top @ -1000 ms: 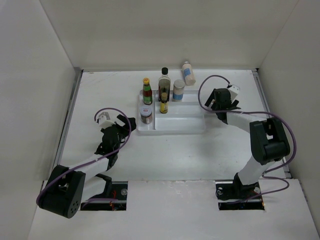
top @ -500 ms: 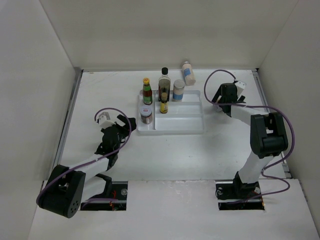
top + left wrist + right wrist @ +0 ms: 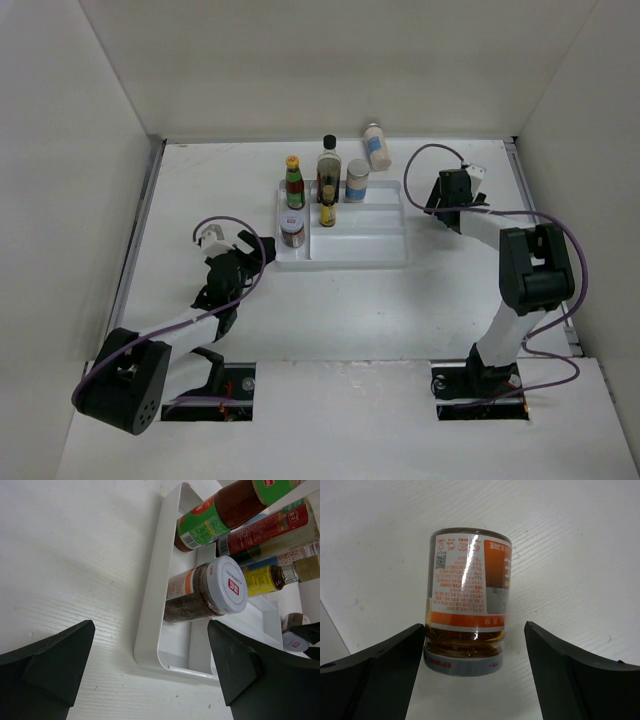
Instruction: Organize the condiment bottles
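Left gripper (image 3: 150, 626) is seen released, jaws spread wide and nothing gripped, aimed at the front left corner of the white divided tray (image 3: 148, 610) on the bench (image 3: 70, 555). In the tray's narrow left compartment, a white-lidded spice jar (image 3: 200, 597) is set at the front and the yellow-capped red sauce bottle (image 3: 294, 183) behind it. Right of the divider, the tall dark black-capped bottle (image 3: 329, 165) and a blue-labelled pale shaker (image 3: 357, 181) are lined along the back, with the small yellow-capped dark bottle (image 3: 327, 207) just in front of the tall one. A second pale shaker (image 3: 376, 146) is left outside, behind the tray. Right gripper (image 3: 474, 626) is closing but still mostly open, straddling an orange-labelled jar (image 3: 467, 590) on the bench right of the tray. A gap shows at one finger. Upright or lying cannot be told.
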